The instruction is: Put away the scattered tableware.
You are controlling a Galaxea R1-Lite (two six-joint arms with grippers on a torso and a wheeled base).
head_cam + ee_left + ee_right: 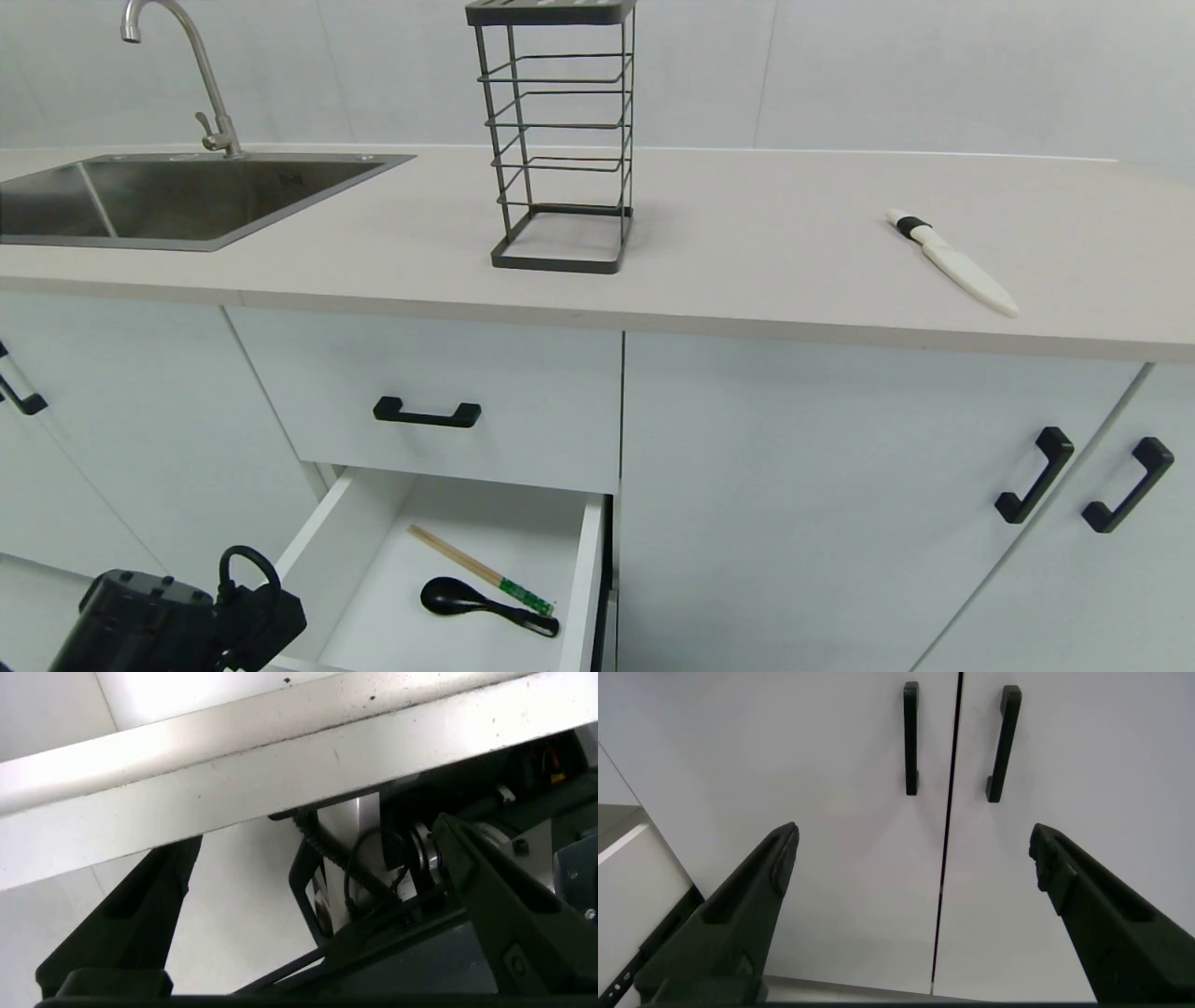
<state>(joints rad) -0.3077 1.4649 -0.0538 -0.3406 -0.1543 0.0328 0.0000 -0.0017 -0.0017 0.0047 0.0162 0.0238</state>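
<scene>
A white knife (952, 261) with a black band on its handle lies on the counter at the right. Below the counter a white drawer (588, 569) stands pulled out, with a pair of wooden chopsticks (481, 569) and a black spoon (485, 602) inside. My left arm (177, 621) is low by the drawer's front left corner. In the left wrist view my left gripper (318, 905) is open and holds nothing, with the drawer's white edge (280, 756) close before it. My right gripper (915, 915) is open and holds nothing, facing two white cabinet doors.
A black wire rack (560, 140) stands at the middle of the counter, and a steel sink (187, 196) with a tap is at the left. A shut drawer with a black handle (427, 412) sits above the open one. The cabinet doors carry two black handles (910, 737) (1001, 742).
</scene>
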